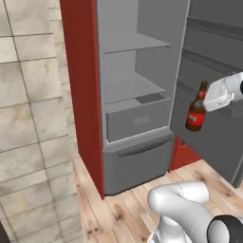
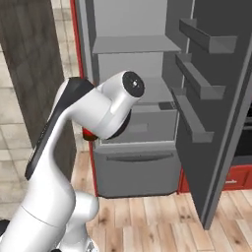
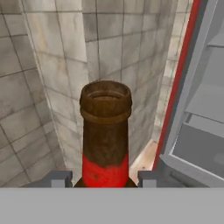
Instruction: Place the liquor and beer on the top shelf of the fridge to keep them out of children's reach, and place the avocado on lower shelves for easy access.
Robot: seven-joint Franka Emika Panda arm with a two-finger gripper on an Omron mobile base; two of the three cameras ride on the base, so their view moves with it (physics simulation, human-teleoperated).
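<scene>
We have the beer clamped in our fingers below its neck; glass, rigid, slick, breakable, so we keep it upright toward the top shelf.

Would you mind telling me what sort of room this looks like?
Probably a kitchen: an open fridge with grey shelves, a wooden plank floor, and a beer held in front of it.
</scene>
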